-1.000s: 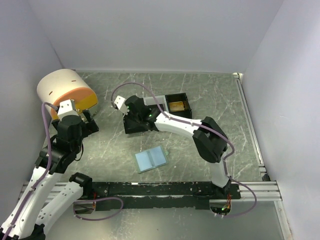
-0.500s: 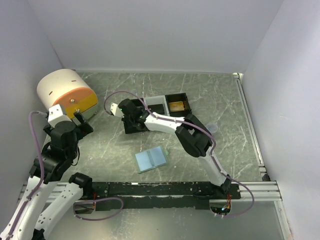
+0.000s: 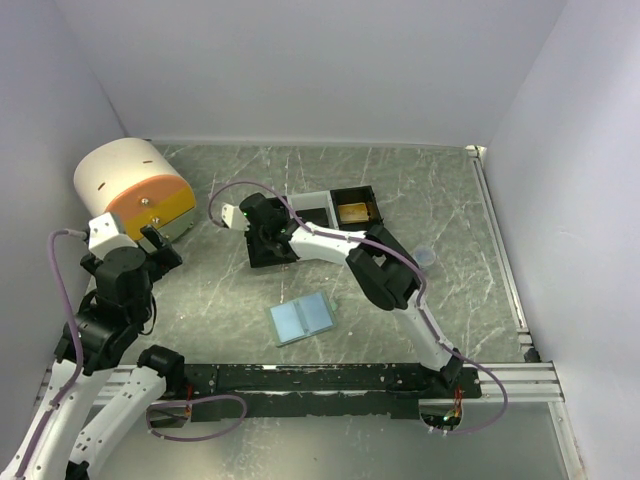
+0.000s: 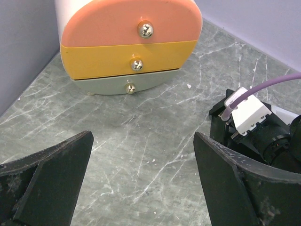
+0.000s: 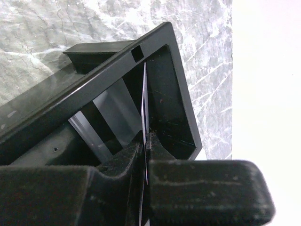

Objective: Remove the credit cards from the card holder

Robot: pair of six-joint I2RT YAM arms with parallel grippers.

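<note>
The card holder (image 3: 301, 319) lies open on the table, its two pale blue panels facing up, with neither gripper near it. My right gripper (image 5: 146, 136) is shut on a thin credit card (image 5: 145, 99) seen edge-on, held upright inside the left black compartment of the tray (image 5: 117, 61). From above, the right gripper (image 3: 268, 240) sits over that compartment. My left gripper (image 4: 143, 141) is open and holds nothing; it hovers over bare table in front of the drawer unit. In the top view the left gripper (image 3: 155, 245) is at the far left.
A small drawer unit (image 3: 135, 185) with orange, yellow and grey drawers (image 4: 127, 42) stands at the back left. The tray's right black compartment (image 3: 375, 195) holds a flat gold-coloured thing (image 3: 351, 212). A small clear object (image 3: 425, 256) lies right of the right arm.
The right gripper has come down lower over the tray's left compartment, still shut on the card. The left arm has shifted slightly to the left.
</note>
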